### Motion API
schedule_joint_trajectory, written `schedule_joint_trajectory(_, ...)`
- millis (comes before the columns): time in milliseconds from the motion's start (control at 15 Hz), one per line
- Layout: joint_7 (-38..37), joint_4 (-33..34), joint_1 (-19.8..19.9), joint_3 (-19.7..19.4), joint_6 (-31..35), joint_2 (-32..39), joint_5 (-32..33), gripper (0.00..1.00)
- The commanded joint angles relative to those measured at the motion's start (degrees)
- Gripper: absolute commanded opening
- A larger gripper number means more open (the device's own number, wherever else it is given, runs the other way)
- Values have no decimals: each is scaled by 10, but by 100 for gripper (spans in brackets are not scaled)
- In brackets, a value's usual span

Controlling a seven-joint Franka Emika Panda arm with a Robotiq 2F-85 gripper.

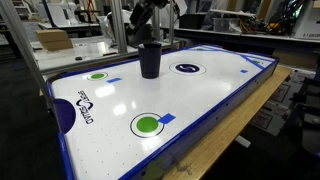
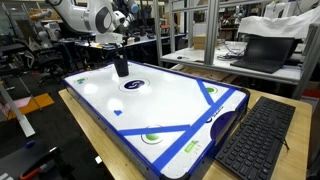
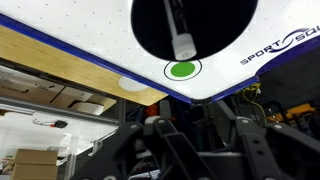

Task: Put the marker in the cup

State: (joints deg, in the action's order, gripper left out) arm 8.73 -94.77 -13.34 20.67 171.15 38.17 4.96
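Observation:
The cup (image 1: pixel 150 60) is a tall dark tumbler standing upright on the white air hockey table (image 1: pixel 210 100), near its far end; it also shows in an exterior view (image 2: pixel 120 66). My gripper (image 1: pixel 150 20) hangs directly above the cup's rim. In the wrist view I look down into the cup's dark mouth (image 3: pixel 220 40). The marker (image 3: pixel 182 35) shows as a thin stick with a light end inside that mouth, apart from my fingers. My gripper (image 3: pixel 195 125) has its dark fingers spread and holds nothing.
Flat green discs (image 1: pixel 147 124) (image 1: pixel 97 75) and a printed blue ring (image 1: pixel 187 68) lie on the table surface. The table has raised blue rails (image 2: pixel 215 100). A keyboard (image 2: pixel 255 135) and a laptop (image 2: pixel 265 50) sit on desks beside it.

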Motion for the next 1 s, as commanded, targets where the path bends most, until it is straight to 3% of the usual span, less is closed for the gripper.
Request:
schedule_joint_trajectory(0,-1,1,2,-3,-29,-16,-13,81)
schedule_joint_trajectory(133,-31,5,-11,-25,-100,-33,-22,95)
schedule_joint_trajectory(267,-62,10,-25,-51,-184,-52,-23,100)
schedule_joint_trajectory(667,-158,40,-47,-97,-428,-106,-13,100)
schedule_joint_trajectory(933,-181,54,-45,-97,-515,-123,-16,100)
